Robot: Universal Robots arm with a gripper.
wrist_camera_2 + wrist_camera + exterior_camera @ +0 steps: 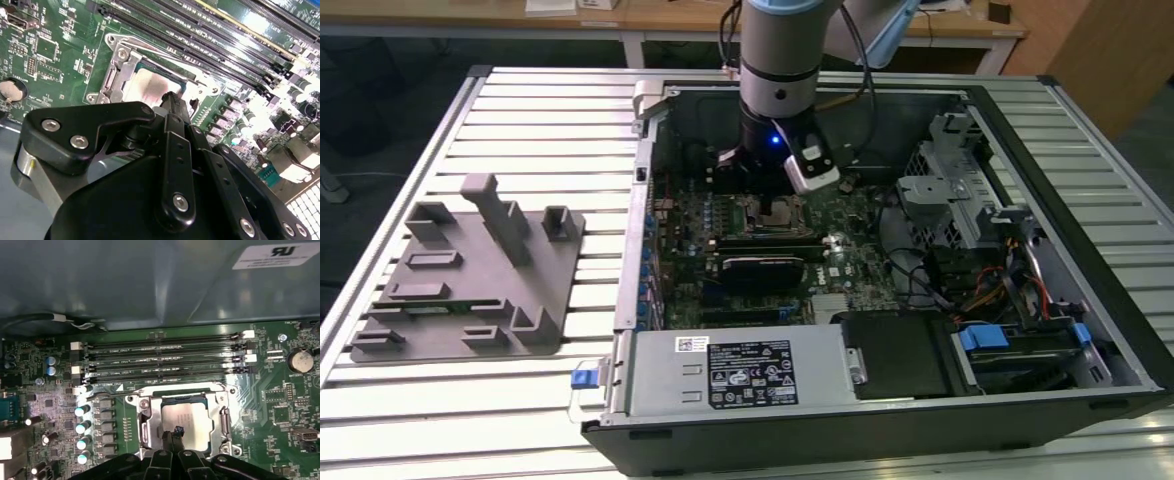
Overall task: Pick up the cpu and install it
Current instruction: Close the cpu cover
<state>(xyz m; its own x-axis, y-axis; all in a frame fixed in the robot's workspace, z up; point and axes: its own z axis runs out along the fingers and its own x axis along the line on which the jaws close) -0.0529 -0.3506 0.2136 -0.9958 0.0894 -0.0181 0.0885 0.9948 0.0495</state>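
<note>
The cpu (189,421), a flat silver square, lies in the metal-framed socket (223,416) on the green motherboard; it shows in both wrist views (144,88) and in the exterior view (781,211). My gripper (175,433) hangs just over the cpu's near edge. Its two black fingers are pressed together at the tips, with nothing between them (172,103). The arm (779,90) reaches down into the open computer case (1014,140) above the socket. The socket's frame stands open around the chip.
Several memory slots (165,360) run beside the socket. A black block (767,268), a power supply (734,370) and a drive cage (961,190) crowd the case. A grey fixture (467,270) sits on the slatted table at the exterior view's left.
</note>
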